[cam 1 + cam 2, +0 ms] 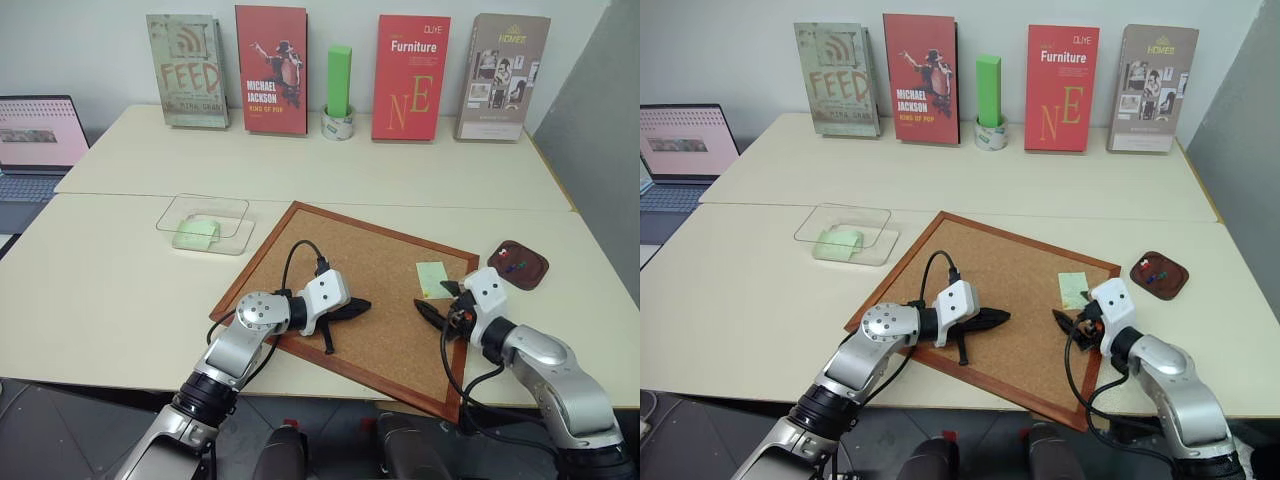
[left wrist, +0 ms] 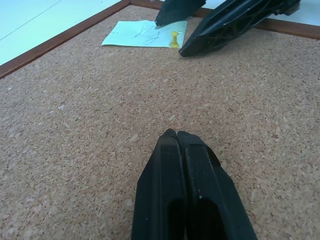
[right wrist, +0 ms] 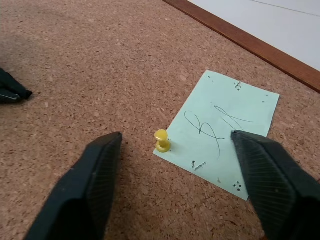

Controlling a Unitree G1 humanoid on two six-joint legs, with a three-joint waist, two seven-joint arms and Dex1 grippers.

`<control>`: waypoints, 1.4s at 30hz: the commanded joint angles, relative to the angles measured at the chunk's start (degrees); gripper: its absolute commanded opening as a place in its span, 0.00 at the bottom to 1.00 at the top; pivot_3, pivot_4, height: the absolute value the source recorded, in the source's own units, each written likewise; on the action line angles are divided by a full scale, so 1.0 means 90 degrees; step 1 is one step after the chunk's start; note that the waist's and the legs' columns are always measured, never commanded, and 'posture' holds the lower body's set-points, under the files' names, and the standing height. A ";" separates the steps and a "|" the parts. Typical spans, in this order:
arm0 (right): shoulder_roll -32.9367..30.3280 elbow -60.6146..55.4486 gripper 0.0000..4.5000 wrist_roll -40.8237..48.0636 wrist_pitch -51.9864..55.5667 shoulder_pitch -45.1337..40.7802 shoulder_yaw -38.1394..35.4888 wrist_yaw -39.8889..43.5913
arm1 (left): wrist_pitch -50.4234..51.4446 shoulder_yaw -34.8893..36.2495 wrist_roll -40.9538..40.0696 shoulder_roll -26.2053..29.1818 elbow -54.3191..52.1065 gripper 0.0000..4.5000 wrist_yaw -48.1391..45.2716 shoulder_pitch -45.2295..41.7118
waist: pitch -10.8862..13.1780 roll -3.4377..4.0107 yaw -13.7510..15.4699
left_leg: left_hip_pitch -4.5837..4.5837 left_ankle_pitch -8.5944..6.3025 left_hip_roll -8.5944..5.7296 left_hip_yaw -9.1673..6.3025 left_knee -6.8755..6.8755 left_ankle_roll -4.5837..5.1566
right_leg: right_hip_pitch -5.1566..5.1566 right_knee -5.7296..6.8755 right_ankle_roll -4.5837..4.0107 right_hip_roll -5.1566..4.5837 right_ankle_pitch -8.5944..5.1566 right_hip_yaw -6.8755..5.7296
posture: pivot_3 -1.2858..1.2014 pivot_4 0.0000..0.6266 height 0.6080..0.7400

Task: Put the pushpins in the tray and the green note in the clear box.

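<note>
Now I see my right gripper spread wide around a yellow pushpin on the green note's corner, upper right of the corkboard. Left gripper closed, mid-board. Tray right; clear box upper left.

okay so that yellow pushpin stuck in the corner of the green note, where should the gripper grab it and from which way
Grip the yellow pushpin by its narrow waist, below the rounded head, coming from above with a finger on either side. It stands upright in the cork board, so pull straight up. The right gripper is open, straddling it.
</note>
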 commanded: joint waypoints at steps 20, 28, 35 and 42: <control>-0.0049 -0.0461 0.01 0.0060 -0.0279 -0.0177 -0.0200 0.0088 | 0.0094 -0.0042 0.0133 0.0172 0.0066 0.00 -0.0027 0.0108 | 0.0000 0.0000 -0.0004 | -0.0001 0.0000 0.0000 0.0000 0.0000 0.0000 | -0.0002 0.0000 0.0000 0.0000 0.0000 0.0000 | 0.52 0.24 1.00; -0.0434 -0.1186 0.01 0.0311 0.0090 -0.0777 -0.0393 0.0201 | 0.0227 0.0035 -0.0066 0.0146 -0.0033 0.00 -0.0069 0.0159 | 0.0001 0.0000 -0.0024 | -0.0007 0.0000 0.0001 -0.0001 -0.0001 0.0000 | -0.0010 0.0000 0.0000 0.0001 0.0000 -0.0003 | 0.52 0.24 1.00; -0.0626 -0.1367 0.01 0.0477 0.0345 -0.1135 -0.0431 0.0286 | 0.0375 0.0241 -0.0377 0.0239 -0.0398 0.00 -0.0148 0.0196 | 0.0002 0.0000 -0.0032 | -0.0014 0.0000 0.0001 -0.0002 -0.0014 0.0000 | -0.0016 -0.0001 -0.0002 0.0001 -0.0001 -0.0004 | 0.52 0.24 1.00; -0.0670 -0.1456 0.00 0.0662 0.0585 -0.1488 -0.0419 0.0285 | 0.0453 0.0739 -0.0797 0.0046 -0.0780 0.09 0.0018 -0.0220 | 0.0005 -0.0004 -0.0005 | -0.0030 0.0000 0.0000 -0.0003 -0.0013 0.0000 | -0.0029 0.0000 -0.0001 0.0001 0.0000 -0.0005 | 0.52 0.24 1.00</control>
